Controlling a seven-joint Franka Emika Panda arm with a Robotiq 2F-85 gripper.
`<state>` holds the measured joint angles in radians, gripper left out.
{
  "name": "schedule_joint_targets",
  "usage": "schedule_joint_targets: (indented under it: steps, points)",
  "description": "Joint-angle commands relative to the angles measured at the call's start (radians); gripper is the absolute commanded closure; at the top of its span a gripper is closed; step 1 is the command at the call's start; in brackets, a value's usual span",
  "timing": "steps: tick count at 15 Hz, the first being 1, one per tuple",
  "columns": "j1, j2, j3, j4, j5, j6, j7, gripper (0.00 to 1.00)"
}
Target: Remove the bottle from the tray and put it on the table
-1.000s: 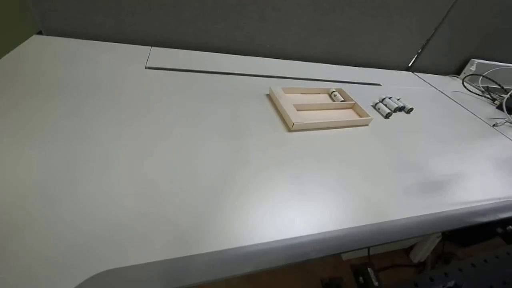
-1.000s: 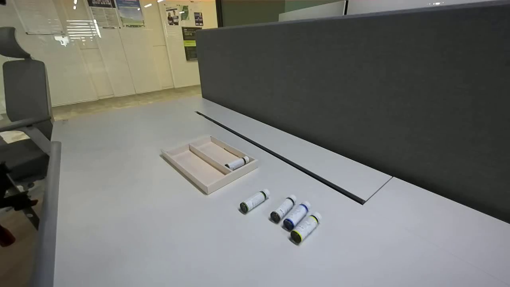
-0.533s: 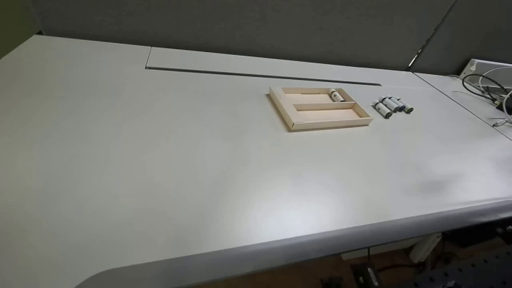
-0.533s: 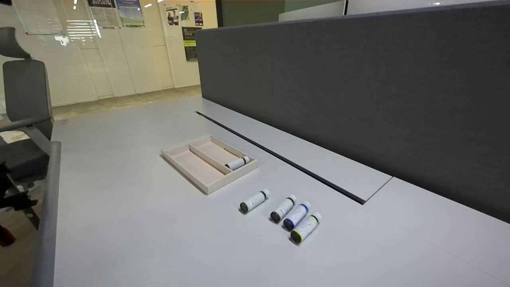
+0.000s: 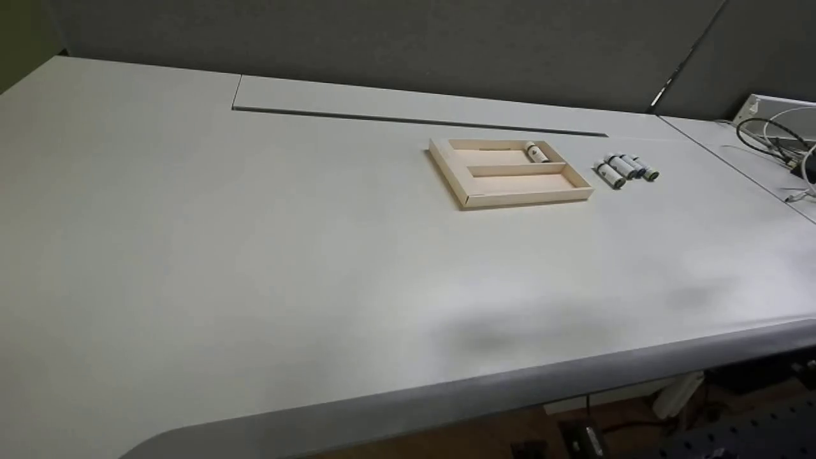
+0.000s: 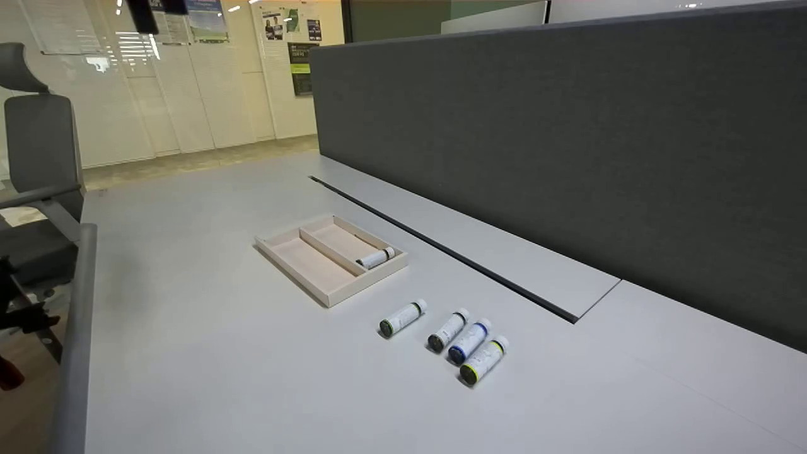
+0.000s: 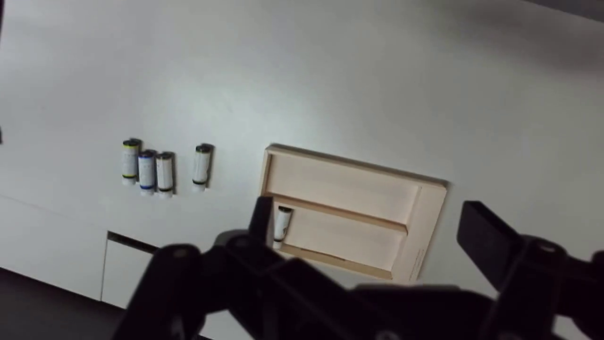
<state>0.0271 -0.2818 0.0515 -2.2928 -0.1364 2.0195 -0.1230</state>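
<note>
The bottle [image 5: 537,153] is small and white with a dark end. It lies on its side in the tray, in the back compartment near one end; it also shows in the exterior view [image 6: 376,257] and the wrist view [image 7: 282,224]. The tray [image 5: 526,199] is light wood with a divider making two compartments; it also shows in the wrist view [image 7: 427,226]. It rests on the off-white table [image 5: 255,255]. My gripper [image 7: 370,215] is open and empty, above and apart from the tray; its left finger partly covers the tray's end. Its dark fingertips [image 6: 144,19] show at an exterior view's top left.
Several similar white bottles lie on the table beside the tray, one with a green ring [image 6: 403,318], others with blue [image 6: 470,342] and yellow [image 6: 484,361]. A grey partition [image 6: 536,139] stands along the back. Cables [image 5: 781,143] lie at the far right in an exterior view.
The gripper's dark fingertips have come into an exterior view at the top left. A soft shadow has appeared on the table near the front edge. Bottle and tray have not moved.
</note>
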Motion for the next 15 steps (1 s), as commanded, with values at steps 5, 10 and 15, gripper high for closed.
schedule_joint_targets:
  steps: [5,10,15]
  points:
    - [-0.055,0.417,-0.095,0.451,0.061,-0.120,-0.158,0.00]
    - [-0.068,0.443,-0.085,0.470,0.077,-0.143,-0.157,0.00]
    - [-0.067,0.448,-0.083,0.483,0.078,-0.154,-0.157,0.00]
